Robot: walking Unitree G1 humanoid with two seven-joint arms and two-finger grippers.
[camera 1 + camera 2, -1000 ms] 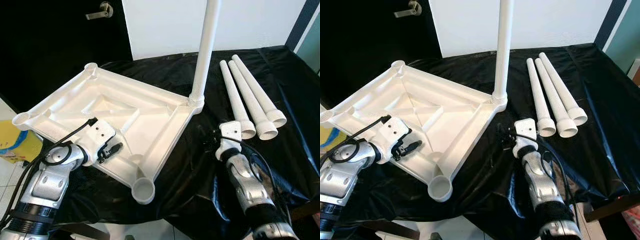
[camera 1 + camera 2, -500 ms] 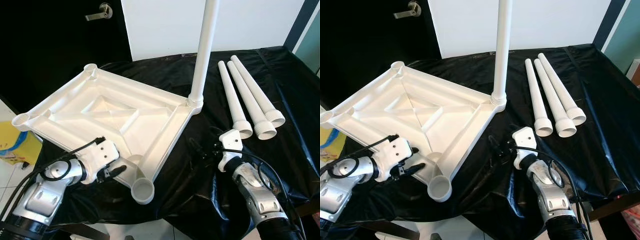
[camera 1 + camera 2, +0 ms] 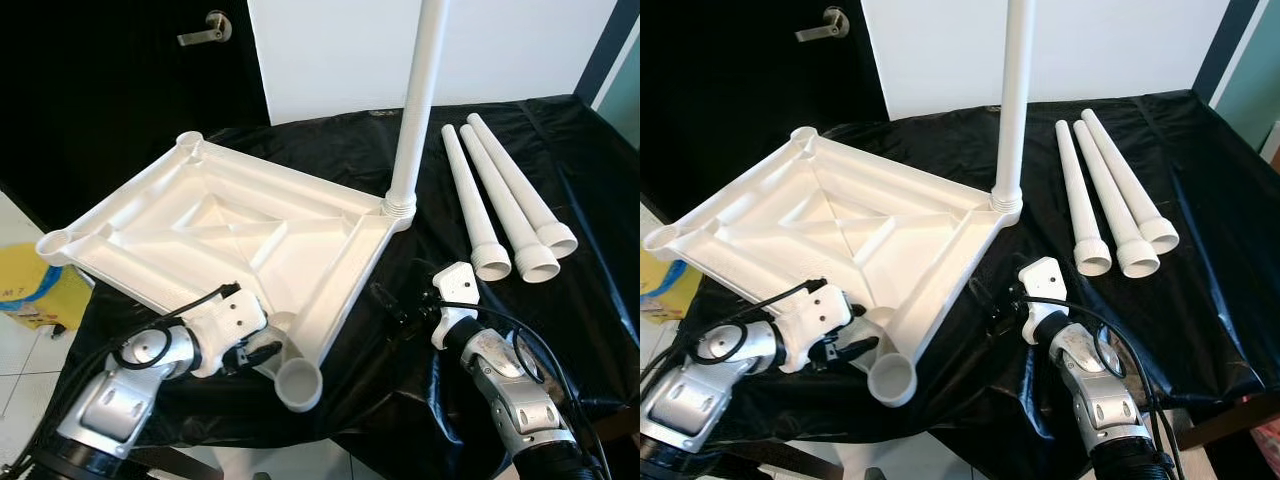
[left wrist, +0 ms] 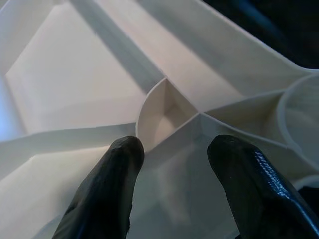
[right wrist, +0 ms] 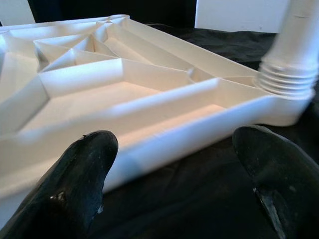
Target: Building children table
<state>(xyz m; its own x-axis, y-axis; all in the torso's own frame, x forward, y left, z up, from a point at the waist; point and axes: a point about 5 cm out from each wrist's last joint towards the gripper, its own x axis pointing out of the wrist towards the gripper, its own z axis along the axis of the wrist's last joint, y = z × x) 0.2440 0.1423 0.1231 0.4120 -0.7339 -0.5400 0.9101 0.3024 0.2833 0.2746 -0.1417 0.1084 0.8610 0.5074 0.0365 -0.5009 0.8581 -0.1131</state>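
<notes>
The white table top point(image 3: 230, 225) lies upside down on the black sheet, ribs facing up. One white leg point(image 3: 420, 100) stands upright, screwed into its far right corner. Three loose white legs point(image 3: 505, 200) lie side by side on the sheet to the right. My left gripper point(image 3: 262, 352) is open at the top's near corner, beside the empty socket point(image 3: 298, 385); in the left wrist view the left gripper point(image 4: 172, 149) hovers over the ribs, holding nothing. My right gripper point(image 3: 395, 305) is open low over the sheet, right of the top's edge, and points at that edge point(image 5: 164, 144).
The black sheet point(image 3: 580, 300) covers the work surface and drops off at the near edge. A black door with a lever handle point(image 3: 205, 28) and a white wall stand behind. A yellow object point(image 3: 30, 295) lies on the floor at the left.
My left gripper has moved from over the table top's near left edge to its near corner by the socket. The right arm has pulled back a little. The camera has shifted slightly.
</notes>
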